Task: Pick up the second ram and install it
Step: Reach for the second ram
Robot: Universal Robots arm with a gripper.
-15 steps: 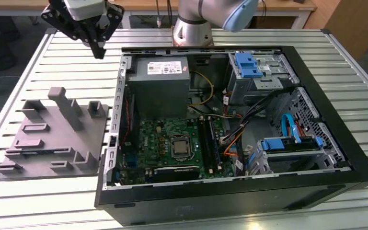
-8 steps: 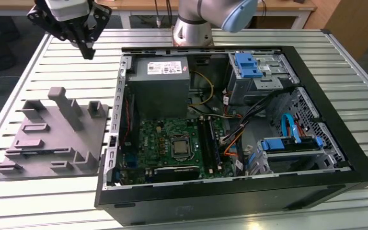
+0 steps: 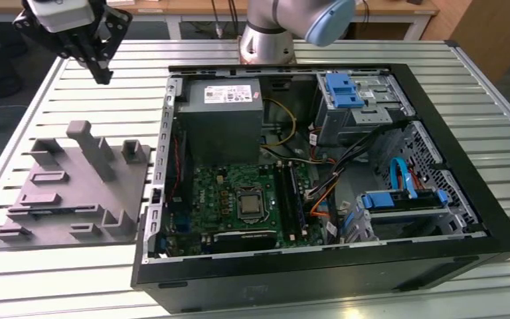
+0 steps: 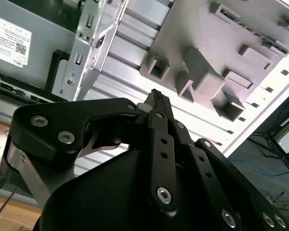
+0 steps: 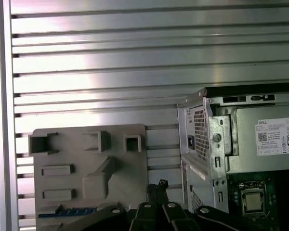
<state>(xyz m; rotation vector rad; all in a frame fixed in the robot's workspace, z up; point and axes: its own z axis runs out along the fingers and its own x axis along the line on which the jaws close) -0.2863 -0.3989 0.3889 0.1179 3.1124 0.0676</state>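
Observation:
The second ram (image 5: 72, 211) is a thin dark strip with a blue-green edge, lying flat in a slot of the grey plastic tray (image 5: 120, 168). In the exterior view the second ram (image 3: 50, 212) shows faintly near the front of the tray (image 3: 64, 193). My gripper (image 3: 103, 74) hangs high above the slatted table, behind the tray and well apart from it. Its black fingers (image 4: 155, 96) look pressed together with nothing between them. The gripper's tip (image 5: 156, 186) points down near the tray's edge that faces the computer case. The motherboard's memory slots (image 3: 295, 196) lie inside the open case.
The open black computer case (image 3: 432, 113) takes up the exterior view's right, with a grey power supply (image 3: 220, 119), motherboard (image 3: 228, 193), processor socket (image 3: 250, 203), cables and blue drive bays (image 3: 344, 90). Upright grey blocks (image 3: 91, 149) rise from the tray. The arm's base (image 3: 268, 40) stands behind the case.

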